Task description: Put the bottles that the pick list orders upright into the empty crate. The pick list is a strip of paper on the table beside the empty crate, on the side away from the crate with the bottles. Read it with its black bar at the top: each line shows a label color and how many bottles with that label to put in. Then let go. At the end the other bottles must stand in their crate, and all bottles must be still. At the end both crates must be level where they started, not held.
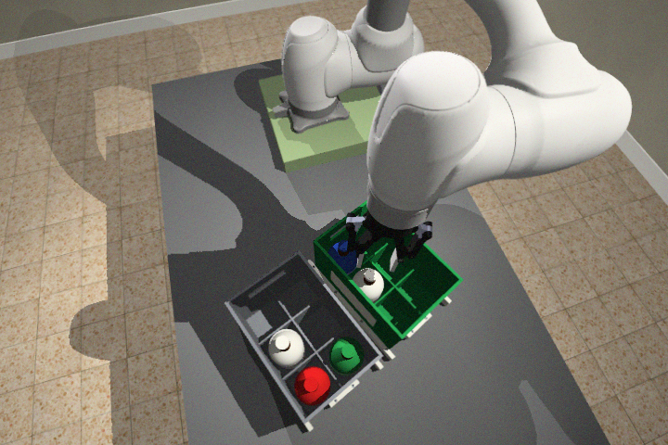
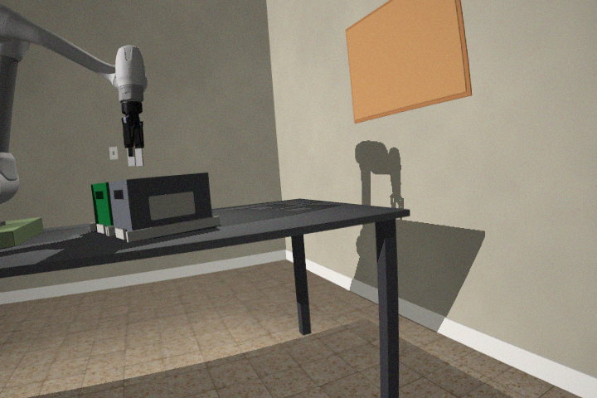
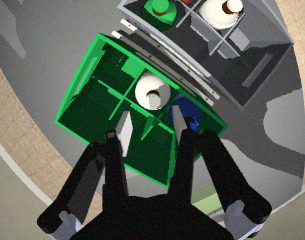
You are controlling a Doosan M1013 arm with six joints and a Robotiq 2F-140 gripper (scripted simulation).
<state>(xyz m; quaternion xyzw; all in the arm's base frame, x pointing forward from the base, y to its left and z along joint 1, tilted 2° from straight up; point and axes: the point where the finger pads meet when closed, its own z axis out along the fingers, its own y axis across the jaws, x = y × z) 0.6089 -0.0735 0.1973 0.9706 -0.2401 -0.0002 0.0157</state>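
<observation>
My gripper (image 1: 379, 257) (image 2: 134, 161) (image 3: 151, 117) hangs above the green crate (image 1: 424, 309) (image 2: 101, 201) (image 3: 79, 103). Its fingers stand apart with nothing between them. In the green crate a white bottle (image 1: 369, 283) (image 3: 152, 94) and a blue bottle (image 1: 343, 256) (image 3: 191, 112) stand upright in neighbouring cells. The grey crate (image 1: 240, 314) (image 2: 167, 187) (image 3: 259, 87) beside it holds a white bottle (image 1: 286, 347) (image 3: 219, 12), a green bottle (image 1: 345, 355) (image 3: 160, 10) and a red bottle (image 1: 312, 386), all upright. I cannot make out the pick list.
The arm's base stands on a light green block (image 1: 319, 141) (image 2: 7, 232) at the table's far end. The big arm links hide the table beyond the green crate in the top view. A pale grey patch (image 1: 534, 401) lies on the dark table (image 1: 450, 377).
</observation>
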